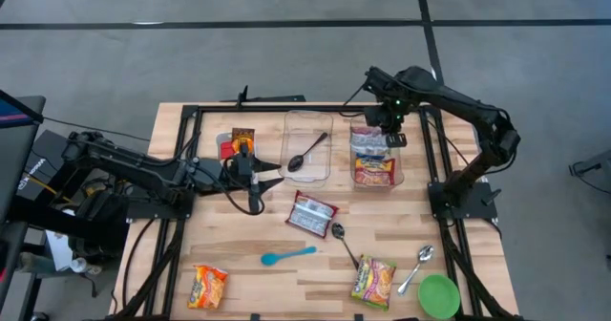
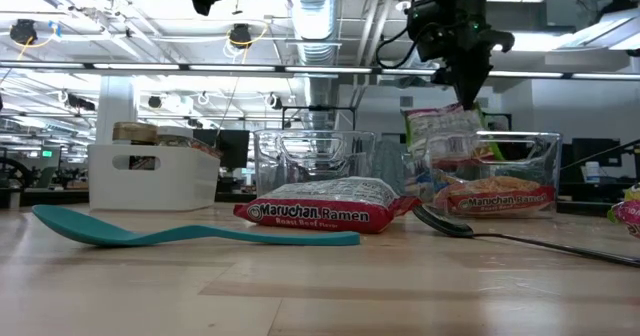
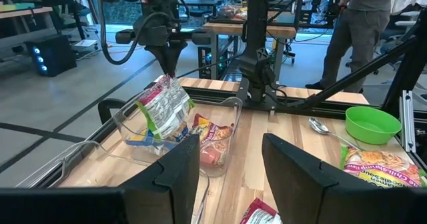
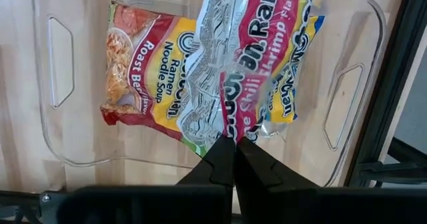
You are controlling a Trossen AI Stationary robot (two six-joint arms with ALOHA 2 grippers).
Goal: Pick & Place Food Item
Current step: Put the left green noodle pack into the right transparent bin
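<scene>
Ramen packet held over the clear bin, drop still to come

The right gripper [image 4: 233, 143] is pinched shut on the edge of a lime chili shrimp ramen packet [image 4: 257, 57], which hangs into the clear bin [image 1: 396, 173] where a roast beef ramen packet [image 4: 143, 71] already lies flat. So one packet looks placed and a second is about to be released. Outside the clear bin, three more packets remain on the bench [image 1: 239, 240]: one [image 1: 312, 214] just beside it, one [image 1: 373, 281] nearer the green bowl [image 1: 438, 295], one [image 1: 207, 286] far off. The left gripper [image 1: 270, 180], well away from the clear bin, stands half open and empty.
</scene>
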